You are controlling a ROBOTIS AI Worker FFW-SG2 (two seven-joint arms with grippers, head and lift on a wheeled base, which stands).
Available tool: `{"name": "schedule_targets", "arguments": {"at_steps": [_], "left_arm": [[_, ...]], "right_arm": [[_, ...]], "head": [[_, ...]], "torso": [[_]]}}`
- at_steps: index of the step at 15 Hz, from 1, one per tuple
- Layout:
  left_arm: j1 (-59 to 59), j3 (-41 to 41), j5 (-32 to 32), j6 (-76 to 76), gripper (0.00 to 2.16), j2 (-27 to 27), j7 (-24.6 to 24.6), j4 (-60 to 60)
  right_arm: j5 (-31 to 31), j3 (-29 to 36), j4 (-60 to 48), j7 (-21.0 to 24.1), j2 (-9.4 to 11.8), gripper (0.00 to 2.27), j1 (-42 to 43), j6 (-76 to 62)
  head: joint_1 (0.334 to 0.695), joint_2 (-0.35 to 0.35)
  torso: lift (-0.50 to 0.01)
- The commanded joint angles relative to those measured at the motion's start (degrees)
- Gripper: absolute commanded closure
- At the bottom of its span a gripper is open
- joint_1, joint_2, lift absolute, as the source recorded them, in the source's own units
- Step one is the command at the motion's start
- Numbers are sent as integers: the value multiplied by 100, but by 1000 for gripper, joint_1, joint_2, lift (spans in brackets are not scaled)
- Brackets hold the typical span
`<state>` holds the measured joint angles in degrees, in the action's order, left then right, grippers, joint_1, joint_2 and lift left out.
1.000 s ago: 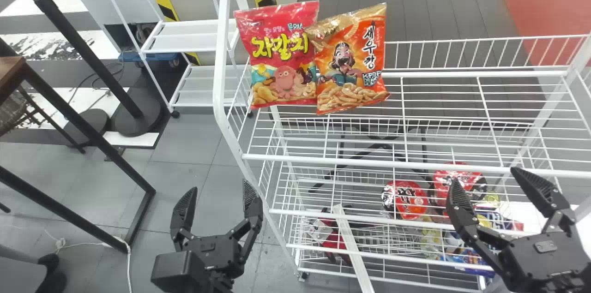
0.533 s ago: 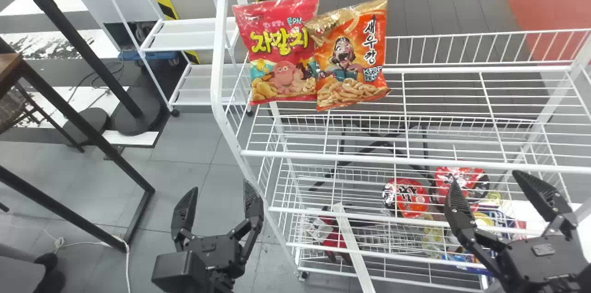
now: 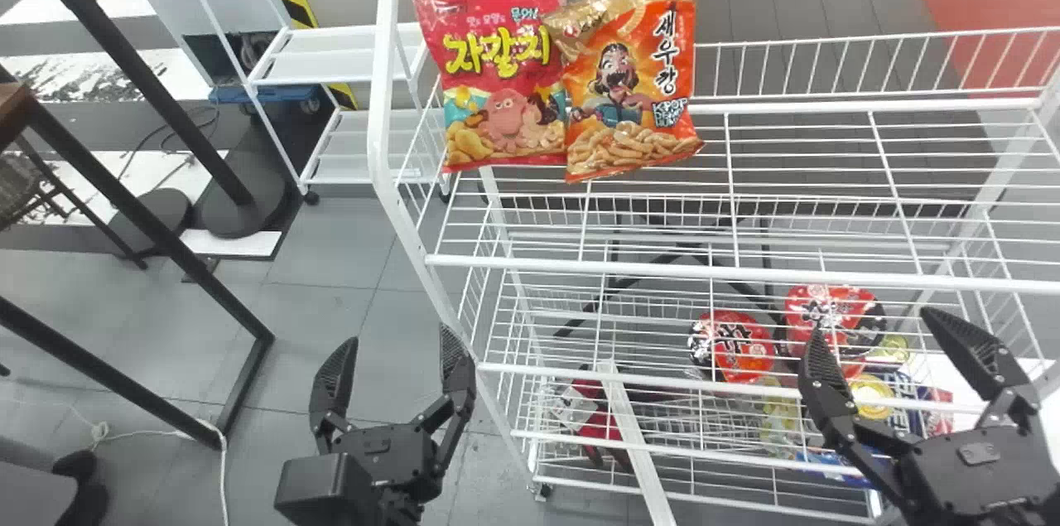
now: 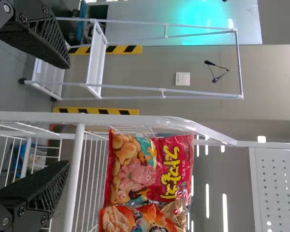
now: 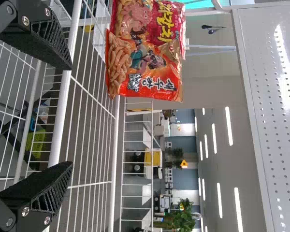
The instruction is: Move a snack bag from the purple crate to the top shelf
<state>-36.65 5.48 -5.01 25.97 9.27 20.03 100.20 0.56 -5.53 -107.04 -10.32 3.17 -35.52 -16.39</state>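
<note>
One red bag (image 3: 503, 74) and one orange bag (image 3: 633, 87) stood on the top shelf (image 3: 662, 269); left hand (image 3: 399, 334) and right hand (image 3: 869, 319) both gaped open.

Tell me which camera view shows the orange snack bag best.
The head view: the orange snack bag appears upright there, front in full sight, overlapping the red bag. The right wrist view also shows its front, but turned sideways. The left wrist view catches part of it, cut off at the picture's edge.

Two bags (image 3: 501, 70) (image 3: 633, 83) upper middle, at least two red tubs (image 3: 735, 346) (image 3: 828, 317) lower right, two white racks (image 3: 729, 272) (image 3: 335, 66), centre right and upper left
</note>
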Motion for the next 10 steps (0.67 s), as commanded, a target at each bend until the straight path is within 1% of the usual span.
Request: {"name": "schedule_targets", "arguments": {"at_steps": [1,10], "left_arm": [[0,6,0,-9,120,13,10,9],[26,6,-27,-9,120,39,10,-18]], "right_arm": [[-3,25,-10,-5,17,120,-8,0],[-3,104,-1,-32,52,120,-34,18]], "head": [[695,214],[695,203]], "torso": [[-59],[-95]]}}
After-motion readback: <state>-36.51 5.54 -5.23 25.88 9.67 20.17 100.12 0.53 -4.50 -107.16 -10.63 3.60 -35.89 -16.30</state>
